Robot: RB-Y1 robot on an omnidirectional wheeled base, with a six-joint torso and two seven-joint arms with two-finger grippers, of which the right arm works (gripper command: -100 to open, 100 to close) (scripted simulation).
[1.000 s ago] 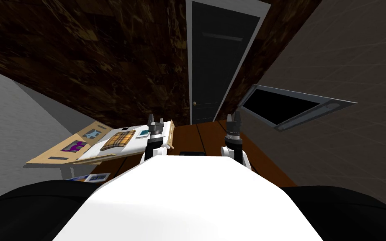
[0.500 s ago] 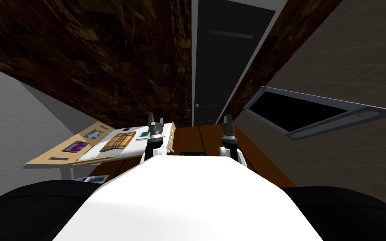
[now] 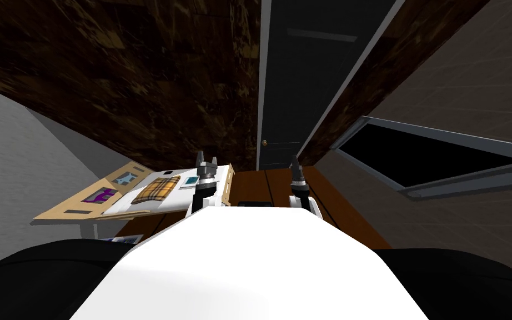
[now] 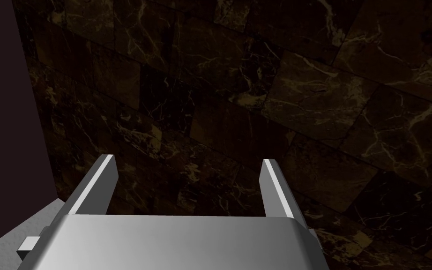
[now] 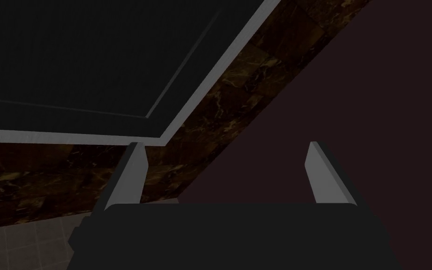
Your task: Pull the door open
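Note:
A dark panelled door (image 3: 299, 83) in a light grey frame stands shut straight ahead, set in a dark brown marbled wall. Its small round brass knob (image 3: 264, 143) sits near the door's left edge. My right gripper (image 3: 294, 164) is open, held low in front of the door, to the right of the knob and short of it. In the right wrist view the right gripper (image 5: 227, 161) is empty and faces the door's (image 5: 70, 56) upper corner and frame. My left gripper (image 3: 206, 163) is open beside the table; its wrist view shows the left gripper (image 4: 189, 171) facing the marbled wall.
A low wooden table (image 3: 66, 206) with pictures and a plaid cushion (image 3: 158, 188) stands at the left, close to my left arm. A dark window (image 3: 427, 158) in a grey frame is set in the right wall. Brown wooden floor (image 3: 260, 186) runs to the door.
I have moved closer to the door, which now looms larger. My right gripper has shifted left, nearer the knob. The left arm holds its place.

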